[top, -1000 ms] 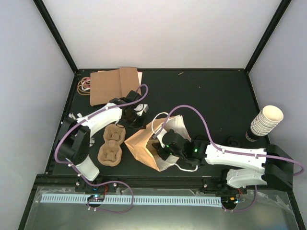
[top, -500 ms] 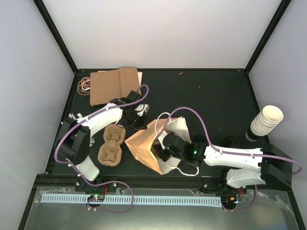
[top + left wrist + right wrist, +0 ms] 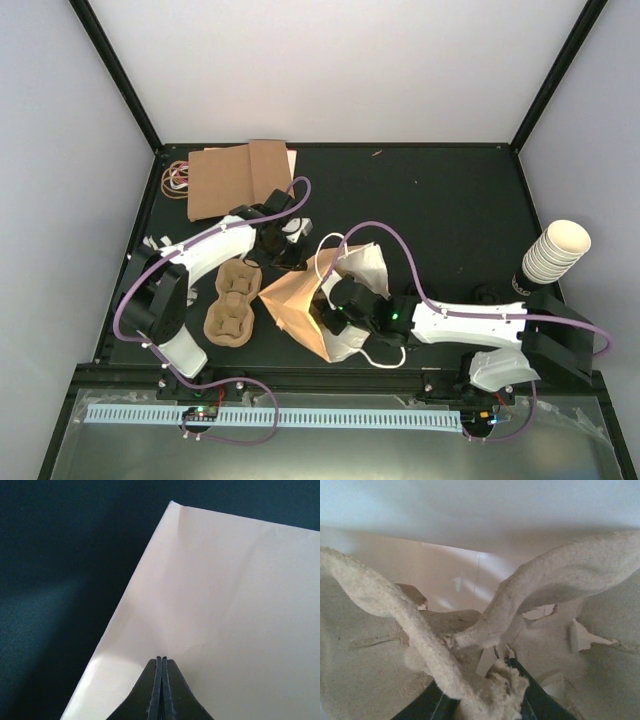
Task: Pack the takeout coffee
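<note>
left gripper (image 3: 161, 660) closed, against paper bag (image 3: 290, 305) | right gripper (image 3: 485, 692) clamps pulp tray (image 3: 380, 645) inside bag | takeout cup (image 3: 521, 285) right of bag: likely light, crushable; take sidewall under lid

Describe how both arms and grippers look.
The left arm and right arm have white shells and black joints, each trailed by a purple cable. A green light shows near the right wrist. The left gripper has black, tapering fingers.

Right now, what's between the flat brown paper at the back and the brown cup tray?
The white forearm of the left arm crosses that gap, flat brown paper behind it, cup tray in front; the top view shows this.
</note>
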Motion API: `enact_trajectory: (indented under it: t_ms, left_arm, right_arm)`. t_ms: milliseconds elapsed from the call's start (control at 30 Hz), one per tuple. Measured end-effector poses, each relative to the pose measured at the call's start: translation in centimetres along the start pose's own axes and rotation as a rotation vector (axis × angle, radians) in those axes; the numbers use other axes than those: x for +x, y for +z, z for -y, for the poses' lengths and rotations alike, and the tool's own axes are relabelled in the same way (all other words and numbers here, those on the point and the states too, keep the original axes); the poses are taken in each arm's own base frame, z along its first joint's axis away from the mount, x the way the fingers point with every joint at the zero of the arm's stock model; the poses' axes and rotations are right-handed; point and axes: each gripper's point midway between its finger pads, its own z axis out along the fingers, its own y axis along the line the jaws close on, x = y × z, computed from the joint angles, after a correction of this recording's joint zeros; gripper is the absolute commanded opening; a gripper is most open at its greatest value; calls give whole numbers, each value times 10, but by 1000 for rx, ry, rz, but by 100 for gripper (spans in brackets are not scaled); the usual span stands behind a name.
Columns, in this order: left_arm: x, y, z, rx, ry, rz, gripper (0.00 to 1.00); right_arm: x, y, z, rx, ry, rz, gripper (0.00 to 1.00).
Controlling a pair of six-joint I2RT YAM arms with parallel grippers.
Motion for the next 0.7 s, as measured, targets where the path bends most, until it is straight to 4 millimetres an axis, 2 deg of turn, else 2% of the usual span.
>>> enact_trajectory:
  t_ms: [300,467,633,700]
  left_arm:
    - [0,-2,3,10,3,3,2]
    - [-1,-9,8,20,16,22,2]
    - [-5,-23,15,25,32,54,12]
    - [-9,-35,22,34,46,89,19]
  right_arm:
    - [-7,8,0,23,-4,-2,25]
    - [-10,2,8,77,3,-7,25]
    - [-18,-11,16,125,24,-16,25]
    - [-19,-17,18,134,36,-20,25]
